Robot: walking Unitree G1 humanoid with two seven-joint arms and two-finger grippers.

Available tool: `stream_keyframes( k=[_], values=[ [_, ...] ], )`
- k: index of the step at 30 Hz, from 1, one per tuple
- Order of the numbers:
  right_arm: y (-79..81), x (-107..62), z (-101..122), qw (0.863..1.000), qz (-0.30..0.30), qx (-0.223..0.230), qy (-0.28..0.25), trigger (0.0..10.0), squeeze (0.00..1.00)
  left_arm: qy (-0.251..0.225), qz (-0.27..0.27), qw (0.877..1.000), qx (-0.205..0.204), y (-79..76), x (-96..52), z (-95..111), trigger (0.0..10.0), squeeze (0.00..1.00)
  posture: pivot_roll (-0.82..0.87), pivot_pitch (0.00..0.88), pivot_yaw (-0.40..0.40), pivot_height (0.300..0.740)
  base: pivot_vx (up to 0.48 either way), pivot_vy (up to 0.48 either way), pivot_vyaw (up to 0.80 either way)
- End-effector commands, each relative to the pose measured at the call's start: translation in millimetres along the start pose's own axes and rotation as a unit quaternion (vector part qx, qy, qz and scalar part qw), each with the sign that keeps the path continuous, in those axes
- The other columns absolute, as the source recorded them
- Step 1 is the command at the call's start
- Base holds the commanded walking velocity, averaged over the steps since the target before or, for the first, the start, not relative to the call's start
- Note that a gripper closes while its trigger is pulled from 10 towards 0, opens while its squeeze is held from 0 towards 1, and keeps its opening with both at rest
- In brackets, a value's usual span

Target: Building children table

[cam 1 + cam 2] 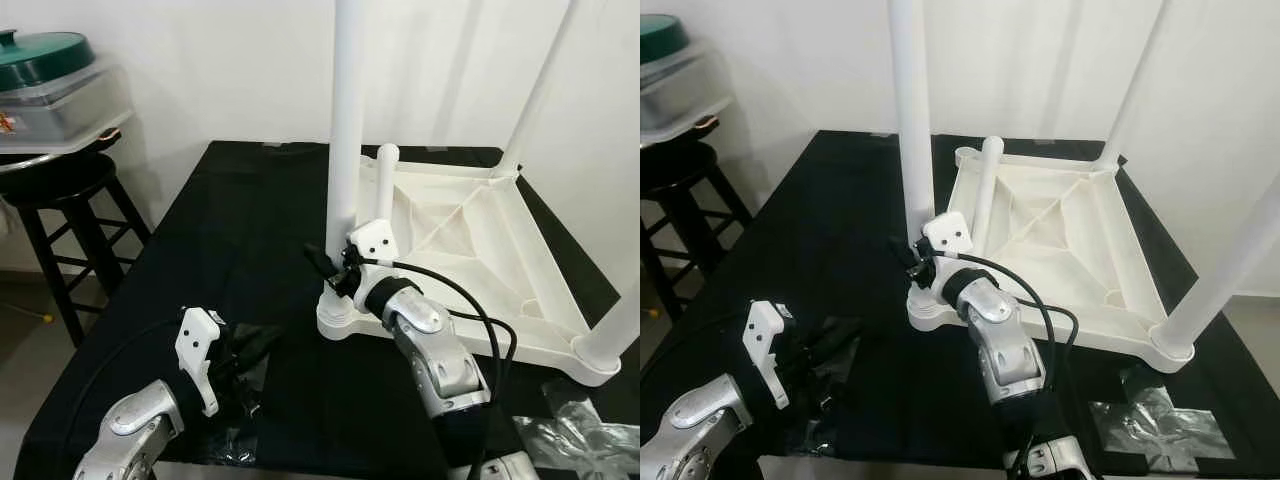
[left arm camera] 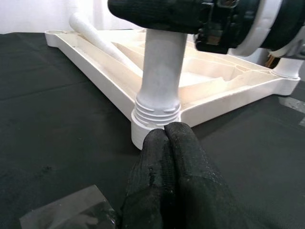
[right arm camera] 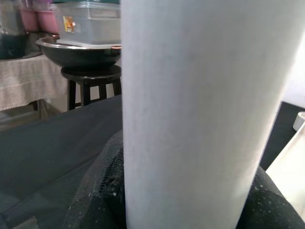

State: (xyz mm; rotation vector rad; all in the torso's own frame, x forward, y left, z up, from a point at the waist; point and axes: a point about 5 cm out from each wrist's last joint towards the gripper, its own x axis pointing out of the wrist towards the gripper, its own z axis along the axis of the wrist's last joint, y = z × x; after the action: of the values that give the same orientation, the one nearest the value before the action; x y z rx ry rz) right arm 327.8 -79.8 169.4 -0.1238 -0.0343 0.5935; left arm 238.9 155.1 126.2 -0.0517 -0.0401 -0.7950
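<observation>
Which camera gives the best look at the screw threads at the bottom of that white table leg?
The left wrist view: the threads sit close and sharp above the socket. In the eye views they look small and far off; the right wrist view sees just the leg's plain shaft.

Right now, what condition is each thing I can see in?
Table top: upside down on the black table.
Near leg: upright, screw thread showing at its base.
Loose leg: lying tilted inside the top.
Right end effector: shut on near leg.
Left end effector: shut, holding nothing.
Plastic bin: lid on, resting on a stool.
</observation>
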Motion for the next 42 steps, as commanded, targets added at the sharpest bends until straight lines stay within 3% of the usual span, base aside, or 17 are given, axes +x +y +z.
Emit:
stream_keyframes(
  k=[1,2,3,5,7,8,10,11,13,14,17,19,33,34,36,37,42],
  values=[
    [-5.9,-10.3,-37.4,0.995,-0.02,0.005,0.101,10.0,0.0,0.0,0.008,1.0,-0.003,1.1,-2.5,-1.9,10.0,0.0,-0.01,0.037,-0.027,0.74,0.0,0.0,0.0],
    [-5.9,-10.3,-37.4,0.995,-0.02,0.005,0.101,10.0,0.0,0.0,0.008,1.0,-0.003,1.1,-2.5,-1.9,10.0,0.0,-0.01,0.037,-0.027,0.74,0.0,0.0,0.0],
    [-4.6,-4.5,-21.1,0.995,0.058,0.032,0.069,10.0,1.0,0.001,0.008,1.0,0.0,1.0,-2.1,-1.6,10.0,0.0,-0.01,0.039,-0.024,0.74,0.0,0.0,0.0],
    [-6.4,-1.0,1.4,0.987,0.155,0.044,0.022,10.0,1.0,0.001,0.008,1.0,0.003,0.7,-1.6,-1.1,10.0,0.0,-0.01,0.04,-0.023,0.74,0.0,0.0,0.0],
    [-6.4,-1.0,1.4,0.987,0.155,0.044,0.022,10.0,1.0,0.001,0.008,1.0,0.003,0.7,-1.6,-1.1,10.0,0.0,-0.01,0.04,-0.023,0.74,0.0,0.0,0.0],
    [-10.2,-2.6,17.2,0.972,0.234,0.009,-0.003,10.0,1.0,0.0,0.013,1.0,0.008,1.3,-2.4,0.2,10.0,0.0,-0.01,0.041,-0.023,0.74,0.0,0.0,0.0],
    [-12.1,-3.7,22.8,0.963,0.268,-0.007,-0.007,10.0,0.95,0.0,0.015,1.0,0.011,1.6,-3.1,1.0,10.0,0.0,-0.01,0.041,-0.023,0.74,0.0,0.0,0.0],
    [-15.6,-4.6,28.2,0.949,0.314,-0.031,-0.005,10.0,0.0,-0.001,0.018,1.0,0.017,1.7,-5.0,3.3,10.0,0.0,0.0,0.043,-0.021,0.74,0.0,0.0,0.0],
    [-18.3,-5.0,30.0,0.931,0.361,-0.046,0.007,10.0,0.0,-0.001,0.018,1.0,0.025,1.8,-7.7,6.8,10.0,0.0,0.01,0.043,-0.022,0.74,0.0,0.0,0.0],
    [-18.3,-5.0,30.0,0.931,0.361,-0.046,0.007,10.0,0.0,-0.001,0.018,1.0,0.025,1.8,-7.7,6.8,10.0,0.0,0.01,0.043,-0.022,0.74,0.0,0.0,0.0],
    [-19.9,-6.6,28.4,0.902,0.427,-0.058,0.034,10.0,0.0,0.003,0.02,0.999,0.043,2.8,-12.1,12.2,10.0,0.0,0.02,0.046,-0.023,0.74,0.0,0.0,0.0],
    [-20.3,-2.4,26.1,0.893,0.442,-0.065,0.05,10.0,0.0,0.005,0.023,0.998,0.049,4.2,-15.8,15.0,10.0,0.0,0.04,0.048,-0.02,0.74,0.0,0.0,0.0],
    [-20.6,19.6,35.0,0.871,0.485,-0.06,0.059,10.0,0.0,0.027,0.026,0.996,0.075,3.9,-27.7,21.8,10.0,0.0,0.09,0.07,-0.01,0.74,0.0,0.0,0.0],
    [-20.7,20.4,35.3,0.869,0.488,-0.061,0.059,8.0,0.0,0.029,0.025,0.996,0.077,3.6,-27.8,22.5,10.0,0.0,0.1,0.071,-0.008,0.74,0.0,0.0,0.0],
    [-20.7,20.4,35.3,0.869,0.488,-0.061,0.059,8.0,0.0,0.029,0.025,0.996,0.077,3.6,-27.8,22.5,10.0,0.0,0.1,0.071,-0.008,0.74,0.0,0.0,0.0],
    [-21.0,21.2,34.7,0.866,0.492,-0.061,0.06,0.0,0.0,0.03,0.025,0.996,0.079,3.5,-27.6,23.4,10.0,0.0,0.1,0.073,-0.008,0.74,0.0,0.0,0.0],
    [-24.6,17.2,29.1,0.869,0.488,-0.056,0.053,0.0,0.0,0.028,0.025,0.996,0.08,3.1,-26.0,24.0,10.0,0.0,0.08,0.077,-0.01,0.74,0.0,0.0,0.0]
  ],
)
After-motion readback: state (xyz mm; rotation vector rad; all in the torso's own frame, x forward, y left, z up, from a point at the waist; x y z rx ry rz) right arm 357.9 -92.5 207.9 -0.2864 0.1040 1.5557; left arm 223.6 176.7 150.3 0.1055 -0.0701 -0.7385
